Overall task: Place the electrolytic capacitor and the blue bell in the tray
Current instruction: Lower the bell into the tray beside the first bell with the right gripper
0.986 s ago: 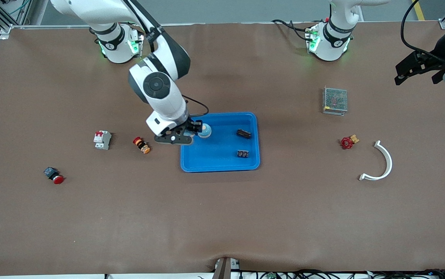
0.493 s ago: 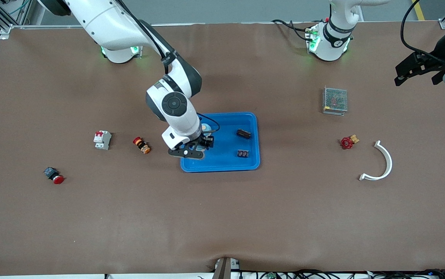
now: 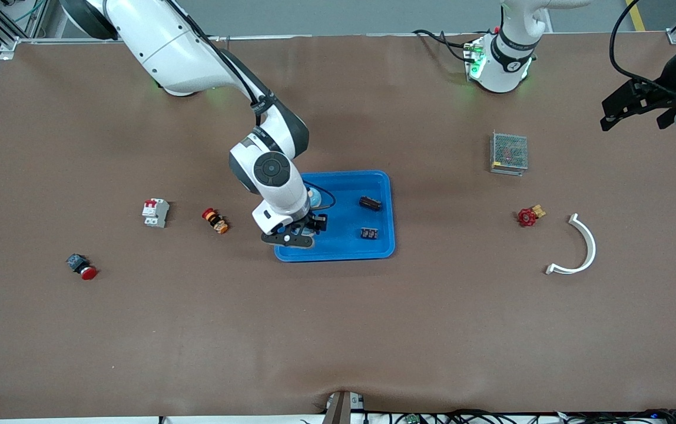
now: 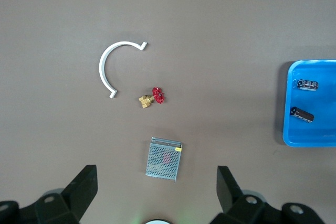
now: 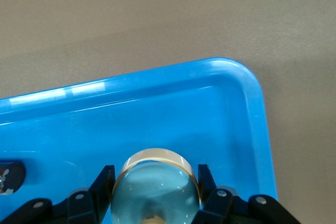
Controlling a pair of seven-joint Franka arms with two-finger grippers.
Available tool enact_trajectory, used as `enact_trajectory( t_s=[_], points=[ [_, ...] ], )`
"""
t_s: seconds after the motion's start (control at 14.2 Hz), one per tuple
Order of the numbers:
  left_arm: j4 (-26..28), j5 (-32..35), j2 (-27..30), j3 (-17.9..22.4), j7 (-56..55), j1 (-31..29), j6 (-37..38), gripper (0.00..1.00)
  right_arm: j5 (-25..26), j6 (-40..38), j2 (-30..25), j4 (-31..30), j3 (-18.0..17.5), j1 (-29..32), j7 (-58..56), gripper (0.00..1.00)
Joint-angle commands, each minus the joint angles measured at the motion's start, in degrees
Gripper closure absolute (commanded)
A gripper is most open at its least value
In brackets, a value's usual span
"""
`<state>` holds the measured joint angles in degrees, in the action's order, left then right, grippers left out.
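right gripper (image 5: 156,195) clamps blue bell (image 5: 156,184) between fingers over tray (image 5: 231,108) | left gripper (image 4: 156,195) spread wide

Illumination is even, diffuse and overhead. The table (image 3: 338,330) shows soft, short shadows beneath objects. The tray (image 5: 157,85) rim carries pale glare streaks in the right wrist view. The bell (image 5: 156,187) dome reflects light and appears slightly soft at the lower frame edge.

Both arms are clad in glossy white shells with dark grey joint bands and round dark caps. Green indicator lights are seen at both bases. Black cables are routed along the links. The right end effector (image 3: 314,227) and left end effector (image 3: 638,112) are matte black, with visible screw heads.
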<state>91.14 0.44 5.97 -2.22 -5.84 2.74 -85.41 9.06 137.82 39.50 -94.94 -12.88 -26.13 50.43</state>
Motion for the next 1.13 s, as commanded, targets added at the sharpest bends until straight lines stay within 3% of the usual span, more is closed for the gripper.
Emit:
enact_trajectory(
  t_s=[0.0, 0.42, 1.06],
  points=[
    [0.09, -0.88, 0.36, 0.12, -0.22, -0.10, -0.38, 0.00, 3.06, 0.26, 1.63, 1.51, 0.84, -1.47, 3.27, 0.51],
    [0.09, -0.88, 0.27, 0.12, -0.22, -0.10, -0.38, 0.00, 6.41, 1.49, 3.39, 1.51, 0.84, -2.17, 6.08, 0.51],
    [0.27, -0.88, 0.10, 0.12, -0.22, -0.10, -0.64, 0.00, 6.41, 3.69, 4.80, 1.51, 2.86, -3.93, 6.26, 0.50]
  ],
)
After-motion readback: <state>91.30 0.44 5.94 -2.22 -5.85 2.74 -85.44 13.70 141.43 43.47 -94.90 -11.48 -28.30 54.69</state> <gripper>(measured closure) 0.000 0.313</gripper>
